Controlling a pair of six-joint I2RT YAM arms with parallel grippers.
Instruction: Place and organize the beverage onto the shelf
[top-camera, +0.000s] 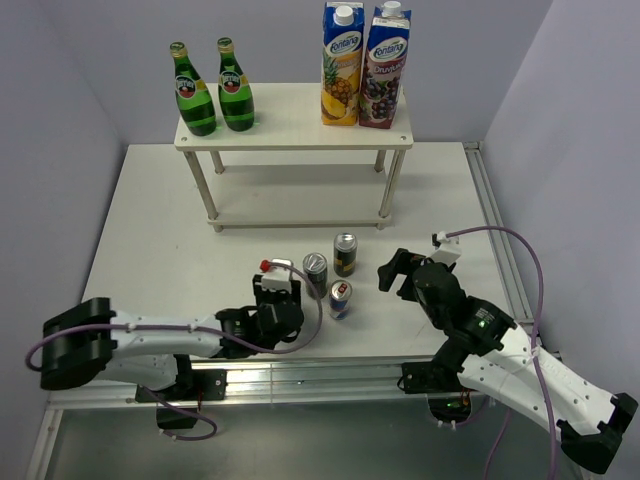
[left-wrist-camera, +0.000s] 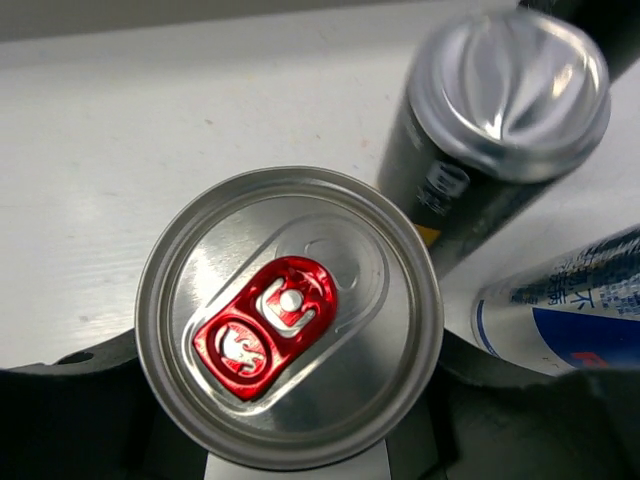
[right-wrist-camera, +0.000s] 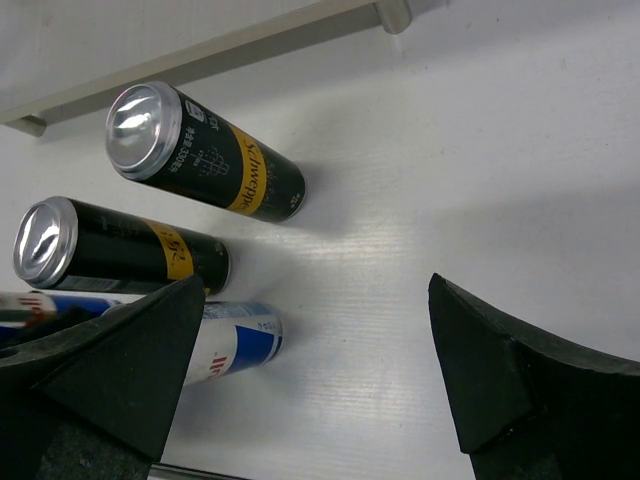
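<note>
Nearest the arm bases, the left gripper was closed on a blue-silver can, a finger against each side. The can stood upright, and the left wrist view looked straight down on its lid, which was sealed with a red tab lying flat. Whether the can rested on the table or hung just above it could not be told.

To the right, the right gripper hovered with its fingers spread wide and nothing between them.

Between the two grippers three more cans stood upright on the table, close together but apart. The second blue-silver can was closest to the arms. One dark slim can stood just beyond it to the left and the other dark slim can a little farther back. Their lids were unopened.

Farthest back stood the shelf. On the left of its top board were two green bottles, capped and side by side. On the right stood two juice cartons, touching, with their caps on.
</note>
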